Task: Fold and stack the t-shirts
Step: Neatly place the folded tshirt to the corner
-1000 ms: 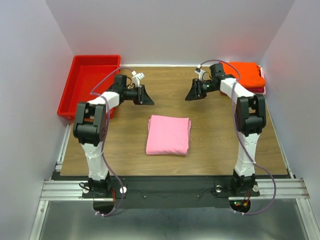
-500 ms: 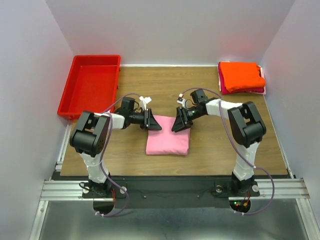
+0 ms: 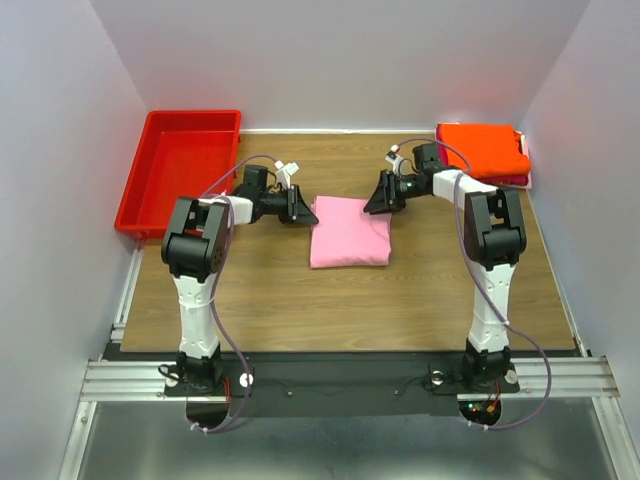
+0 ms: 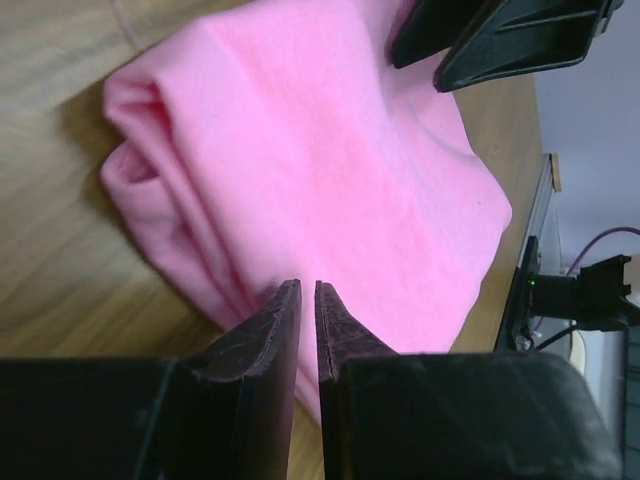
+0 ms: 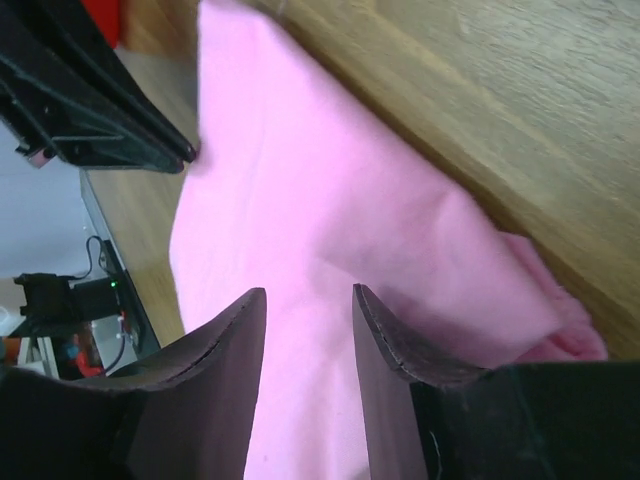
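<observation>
The folded light pink t-shirt (image 3: 349, 232) has shifted from centre frame toward the upper right of the counter (image 3: 270, 300), nearer the orange t-shirt (image 3: 483, 148), with the left end effector (image 3: 303, 209) narrow and the right end effector (image 3: 378, 199) part-open at its far corners, neither visibly clamping cloth, suggesting stacking is under way.

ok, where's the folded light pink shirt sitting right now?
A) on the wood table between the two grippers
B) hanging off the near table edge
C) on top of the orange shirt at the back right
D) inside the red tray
A: the top view shows the light pink shirt lying folded on the table, with the left gripper at its far-left corner and the right gripper at its far-right corner.
</observation>
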Action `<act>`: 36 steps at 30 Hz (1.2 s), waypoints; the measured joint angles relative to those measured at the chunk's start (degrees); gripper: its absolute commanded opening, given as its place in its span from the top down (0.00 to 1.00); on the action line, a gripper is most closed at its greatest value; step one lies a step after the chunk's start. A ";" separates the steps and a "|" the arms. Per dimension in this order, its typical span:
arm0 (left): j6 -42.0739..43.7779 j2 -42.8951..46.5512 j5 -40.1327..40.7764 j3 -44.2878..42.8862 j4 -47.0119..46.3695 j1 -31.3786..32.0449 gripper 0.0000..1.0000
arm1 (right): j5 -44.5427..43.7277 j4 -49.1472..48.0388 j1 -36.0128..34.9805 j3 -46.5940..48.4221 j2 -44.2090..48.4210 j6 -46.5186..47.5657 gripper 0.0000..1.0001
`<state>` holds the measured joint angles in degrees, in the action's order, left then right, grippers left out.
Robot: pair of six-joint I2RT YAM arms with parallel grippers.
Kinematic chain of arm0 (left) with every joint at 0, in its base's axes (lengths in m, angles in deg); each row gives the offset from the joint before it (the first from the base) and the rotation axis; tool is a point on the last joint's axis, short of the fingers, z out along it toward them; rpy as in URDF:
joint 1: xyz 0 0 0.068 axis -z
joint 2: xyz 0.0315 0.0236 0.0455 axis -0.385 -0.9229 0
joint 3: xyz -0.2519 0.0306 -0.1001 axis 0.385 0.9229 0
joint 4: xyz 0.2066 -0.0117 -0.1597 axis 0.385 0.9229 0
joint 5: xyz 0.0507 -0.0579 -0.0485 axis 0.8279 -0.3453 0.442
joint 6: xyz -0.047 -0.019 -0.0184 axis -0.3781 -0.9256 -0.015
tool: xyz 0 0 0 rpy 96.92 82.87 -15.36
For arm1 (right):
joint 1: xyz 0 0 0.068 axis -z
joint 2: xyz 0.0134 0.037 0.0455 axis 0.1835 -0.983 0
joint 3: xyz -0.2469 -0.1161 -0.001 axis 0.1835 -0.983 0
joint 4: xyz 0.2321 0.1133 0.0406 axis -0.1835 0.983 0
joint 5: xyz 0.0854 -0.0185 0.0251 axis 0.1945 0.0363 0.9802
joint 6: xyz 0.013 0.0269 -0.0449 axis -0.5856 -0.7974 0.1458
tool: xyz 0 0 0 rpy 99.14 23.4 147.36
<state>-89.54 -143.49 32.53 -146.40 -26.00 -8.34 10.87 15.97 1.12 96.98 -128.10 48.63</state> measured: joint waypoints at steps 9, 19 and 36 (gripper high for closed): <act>-3.41 12.22 -1.79 6.60 -2.95 3.08 0.72 | 5.16 0.22 -1.33 -6.47 9.81 -2.05 0.55; -11.43 1.22 1.53 6.99 -10.03 4.90 0.71 | 8.37 -1.81 -4.68 -13.77 2.43 -3.61 0.57; -2.64 17.68 -4.81 12.24 -2.43 4.63 0.72 | 12.83 3.43 -1.64 -17.94 18.88 -0.46 0.56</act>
<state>-92.19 -125.80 27.72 -134.16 -28.43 -3.70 23.70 19.40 -0.52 79.03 -109.21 48.17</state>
